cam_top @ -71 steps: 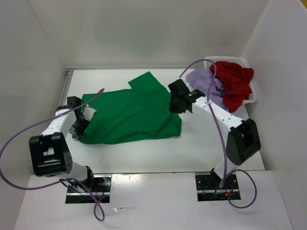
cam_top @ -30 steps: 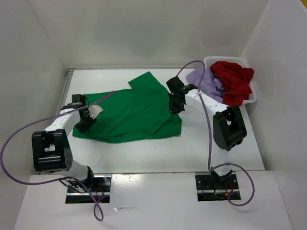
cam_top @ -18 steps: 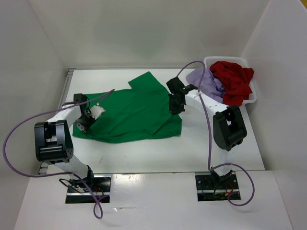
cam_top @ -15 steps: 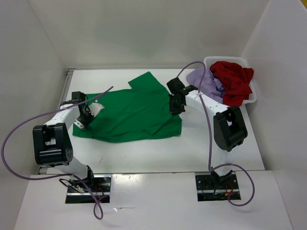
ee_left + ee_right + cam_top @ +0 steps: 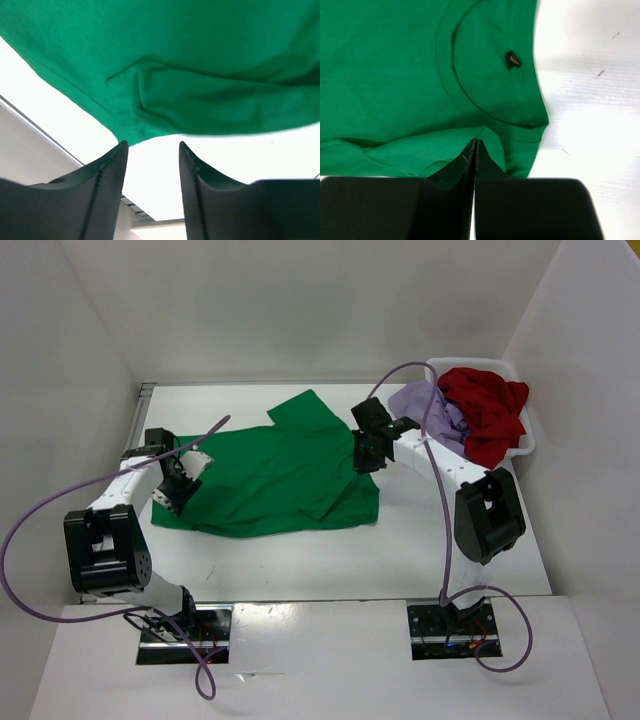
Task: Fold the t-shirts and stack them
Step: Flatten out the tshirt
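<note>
The right gripper [image 5: 474,146] has its two fingers pressed flat together. Its wrist view shows a small ridge of the green t-shirt [image 5: 390,70] drawn up into the tips, just below the collar [image 5: 492,117]. A dark neck label [image 5: 511,60] sits inside the neckline (far too small a detail to make out from above).

The left gripper [image 5: 152,146] has its fingers spread with nothing between them. The shirt's stitched hem corner hangs right at the tip of one finger; I cannot tell whether it touches. White table [image 5: 250,150] shows beyond the hem.

The overhead camera gives the layout that neither wrist view offers. The green t-shirt lies spread across the middle of the table, one sleeve pointing to the far side and a layer folded over near its front right corner. The left gripper sits at the shirt's left edge and the right gripper at its right edge.

In the far right corner, a white basket [image 5: 529,438] holds the other two. The lavender t-shirt [image 5: 422,408] spills over the rim toward the right arm, and the dark red t-shirt [image 5: 487,410] is heaped beside it and drapes over the near rim.
</note>
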### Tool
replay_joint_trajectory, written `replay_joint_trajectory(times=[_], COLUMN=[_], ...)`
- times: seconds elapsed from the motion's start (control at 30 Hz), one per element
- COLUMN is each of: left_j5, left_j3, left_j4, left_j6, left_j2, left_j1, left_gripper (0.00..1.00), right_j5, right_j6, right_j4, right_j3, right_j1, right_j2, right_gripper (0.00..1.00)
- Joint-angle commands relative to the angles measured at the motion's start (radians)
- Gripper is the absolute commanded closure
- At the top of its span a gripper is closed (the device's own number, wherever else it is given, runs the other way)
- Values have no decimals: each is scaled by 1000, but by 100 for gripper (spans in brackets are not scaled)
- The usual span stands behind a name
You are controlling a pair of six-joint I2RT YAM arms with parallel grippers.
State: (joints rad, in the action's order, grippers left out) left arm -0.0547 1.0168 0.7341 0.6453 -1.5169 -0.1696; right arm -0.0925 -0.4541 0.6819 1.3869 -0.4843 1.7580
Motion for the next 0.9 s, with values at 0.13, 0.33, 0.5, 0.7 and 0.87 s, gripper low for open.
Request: replay_joint_trajectory(times=[0.13,0.33,0.5,0.7,0.87], left_j5=[-28,-89,-158,-65,1], left_j3=[57,39,0,23,42], left_j4=[-29,-16,-56,-48,-59], left_j6=[-107,25,76,45,-15], left_j2=[-29,0,-68,-118,-150], left_j1=[-15,-4,5,-5,-5], left_gripper=[44,44,46,47,47], right_j5=[20,20,45,45,45], right_j6=[11,11,20,29,29], right_j4=[-84,-105,-116,-116,-116], right_j3=[-40,-83,-92,-74,-74], right_j1=[6,15,15,33,33], right_j2=[-49,-60,-60,-60,-60], right_gripper=[100,100,100,100,100])
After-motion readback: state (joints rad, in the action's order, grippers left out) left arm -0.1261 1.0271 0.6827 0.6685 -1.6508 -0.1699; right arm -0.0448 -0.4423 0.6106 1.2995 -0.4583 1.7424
